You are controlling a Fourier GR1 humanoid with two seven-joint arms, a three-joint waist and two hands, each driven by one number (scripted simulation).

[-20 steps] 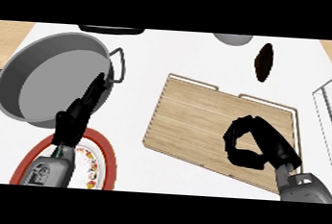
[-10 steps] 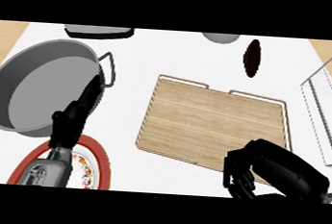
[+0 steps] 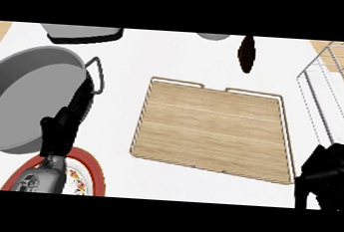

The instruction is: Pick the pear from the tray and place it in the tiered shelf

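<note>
The wooden tray (image 3: 211, 128) lies in the middle of the counter with nothing on its top. No pear shows anywhere. My right hand (image 3: 330, 170) is at the lower right, just past the tray's right edge, with its fingers curled into a closed fist that hides whatever is inside. The wire tiered shelf (image 3: 330, 80) stands at the right edge, above and behind that hand. At the lower left my left hand (image 3: 62, 126) rests open with fingers up, over the rim of a pan.
A large grey pan (image 3: 25, 96) fills the left side, and a red-rimmed plate (image 3: 92, 172) lies below it. A grey pot (image 3: 81, 31) and a grey bowl (image 3: 213, 35) stand at the back. A dark elongated object (image 3: 247, 52) lies behind the tray.
My right hand, still curled, has moved off the tray's top to the right and down, beside the shelf. The left hand has kept its place.
</note>
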